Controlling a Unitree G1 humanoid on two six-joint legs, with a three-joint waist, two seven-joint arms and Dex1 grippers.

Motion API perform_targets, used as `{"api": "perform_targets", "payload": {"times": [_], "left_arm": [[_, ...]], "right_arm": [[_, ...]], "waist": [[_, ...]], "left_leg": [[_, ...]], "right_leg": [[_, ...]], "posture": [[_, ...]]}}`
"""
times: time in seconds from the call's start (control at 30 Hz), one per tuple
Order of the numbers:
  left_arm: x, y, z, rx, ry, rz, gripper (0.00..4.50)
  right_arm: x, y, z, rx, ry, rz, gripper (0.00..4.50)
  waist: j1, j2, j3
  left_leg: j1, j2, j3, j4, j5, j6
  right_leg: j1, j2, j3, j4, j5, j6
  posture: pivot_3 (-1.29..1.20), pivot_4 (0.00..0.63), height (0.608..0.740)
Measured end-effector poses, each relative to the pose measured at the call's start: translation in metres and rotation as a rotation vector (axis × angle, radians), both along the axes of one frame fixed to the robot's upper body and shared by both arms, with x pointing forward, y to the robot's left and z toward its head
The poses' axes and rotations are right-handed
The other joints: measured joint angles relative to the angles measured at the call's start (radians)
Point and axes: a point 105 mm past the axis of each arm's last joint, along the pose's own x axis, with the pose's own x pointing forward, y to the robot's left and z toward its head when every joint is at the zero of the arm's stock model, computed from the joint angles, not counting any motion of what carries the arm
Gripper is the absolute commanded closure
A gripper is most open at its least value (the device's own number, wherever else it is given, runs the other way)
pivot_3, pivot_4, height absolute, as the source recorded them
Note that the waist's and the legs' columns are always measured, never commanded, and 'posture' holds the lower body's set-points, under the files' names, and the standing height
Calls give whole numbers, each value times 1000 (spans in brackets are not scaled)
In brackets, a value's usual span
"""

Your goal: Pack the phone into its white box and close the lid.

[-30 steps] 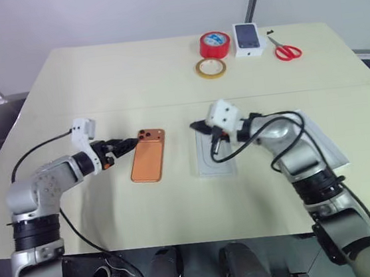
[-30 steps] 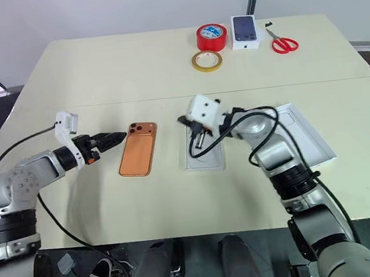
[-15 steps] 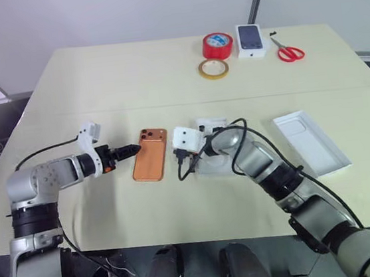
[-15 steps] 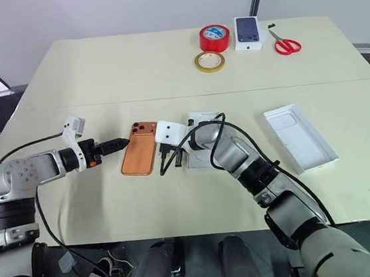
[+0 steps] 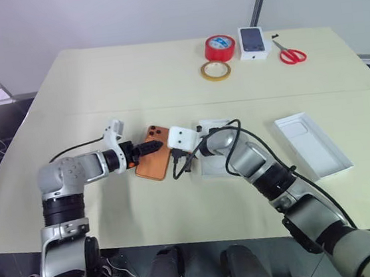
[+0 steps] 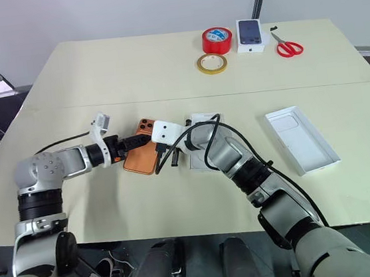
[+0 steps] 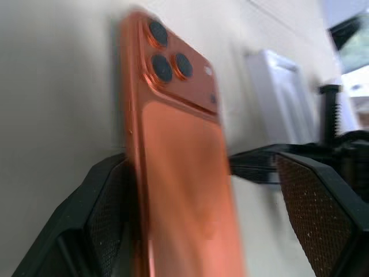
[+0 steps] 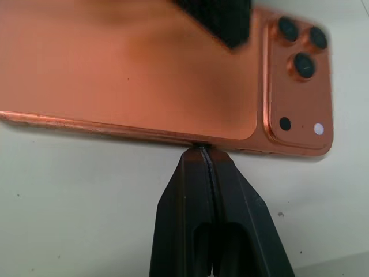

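The left claw (image 7: 202,231) is spread wide around the phone (image 5: 155,160) on the desk (image 5: 165,80); the right claw (image 8: 209,151), clenched tight, touches the phone's right edge.

**Robot arms and grippers: appearance**

Left arm (image 5: 69,180): silver-grey rounded shells, black ribbed collar at the elbow joint, thin orange ring at the wrist. White boxy camera block (image 5: 112,130) on the wrist; black cable looping back along the forearm.

Left gripper (image 5: 151,146): two black fingers (image 7: 314,210) with stippled inner pads.

Right arm (image 5: 262,170): same silver-grey shells and black joint segments; white camera block (image 5: 182,139); black cable (image 5: 236,147) in wide loops.

Right gripper (image 8: 210,196): two smooth black tapered fingers; a black screw nearby.
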Motion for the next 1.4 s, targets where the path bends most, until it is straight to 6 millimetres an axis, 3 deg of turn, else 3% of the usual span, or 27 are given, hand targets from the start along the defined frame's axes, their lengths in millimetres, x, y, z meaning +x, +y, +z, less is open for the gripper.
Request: {"api": "perform_targets", "payload": {"times": [0.27,0.4,0.5,0.8,0.87,1.0,1.13,1.23,1.33,1.4], "left_arm": [[-2,3,2,-32,44,-8,516],[-4,11,-4,-66,99,15,2196],[-10,13,-13,-67,140,16,3709],[-16,13,-15,-107,158,6,3709],[-17,10,-11,-177,170,-1,4458],[-17,12,-11,-192,180,19,4483],[-16,12,-11,-239,189,38,4483],[-15,12,-10,-269,190,57,4500],[-14,15,-8,-312,192,76,4500],[-15,13,-7,-329,184,79,4500]], "right_arm": [[0,0,-1,3,-6,-3,4466],[0,0,-1,5,-8,0,4500],[0,0,-1,7,-9,0,4500],[1,0,0,31,-12,-13,4500],[2,-1,1,60,-9,-29,4500],[3,-9,7,153,5,-49,4500],[-4,-14,32,333,28,-13,4500],[-19,-27,58,469,86,59,3619],[-39,-50,62,446,111,129,2202],[-58,-68,51,387,152,172,2202]], "waist": [[-9,0,0],[-12,0,0],[-12,0,0],[-12,-1,0],[-11,-1,1],[-12,-1,1],[-10,-2,1],[-9,-2,1],[-8,-2,2],[-7,-2,2]], "left_leg": [[0,0,0,-1,0,0],[-1,0,0,-2,0,-1],[-1,0,0,-2,0,-1],[-1,1,0,-2,0,-1],[-2,1,0,-2,0,-1],[-3,1,0,-2,0,-1],[-6,1,0,-2,1,-2],[-6,1,0,-2,1,-2],[-6,1,0,-2,0,-1],[-6,1,0,-3,0,-1]], "right_leg": [[-1,1,0,0,0,0],[-2,1,0,0,0,0],[-2,1,0,0,0,0],[-2,0,1,0,0,0],[-2,0,1,0,0,0],[-2,0,1,0,0,0],[-3,1,1,0,0,0],[-3,0,0,0,0,0],[-3,0,0,-1,0,0],[-3,0,0,-1,0,0]], "posture": [[0,150,740],[0,150,740],[0,150,740],[0,150,740],[0,150,740],[0,150,740],[0,150,740],[0,150,740],[0,150,740],[0,150,740]]}}
